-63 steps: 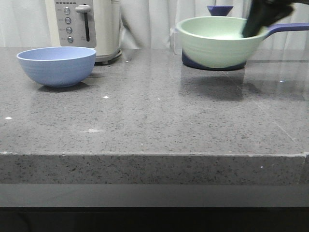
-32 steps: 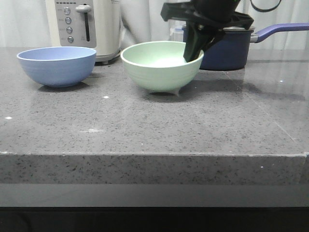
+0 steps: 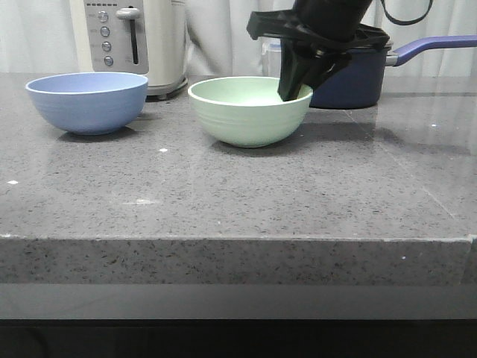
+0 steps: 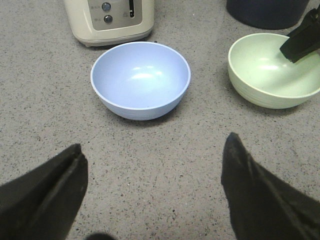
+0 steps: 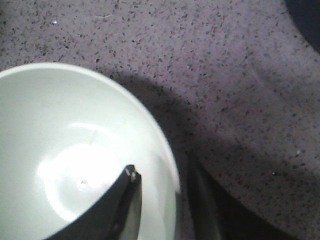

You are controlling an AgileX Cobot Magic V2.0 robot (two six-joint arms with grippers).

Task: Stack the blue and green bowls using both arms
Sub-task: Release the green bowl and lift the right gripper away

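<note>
Fingers (image 4: 50,195) of the left gripper (image 4: 150,192) are spread wide and empty, aimed at the blue bowl (image 3: 87,101) near the back left corner. Mid-back, the green bowl (image 3: 250,110) is apparently pinched at its rim by the right gripper (image 3: 294,88), just after being set down. Both bowls are upright, mouths up, with no long axis.
</note>
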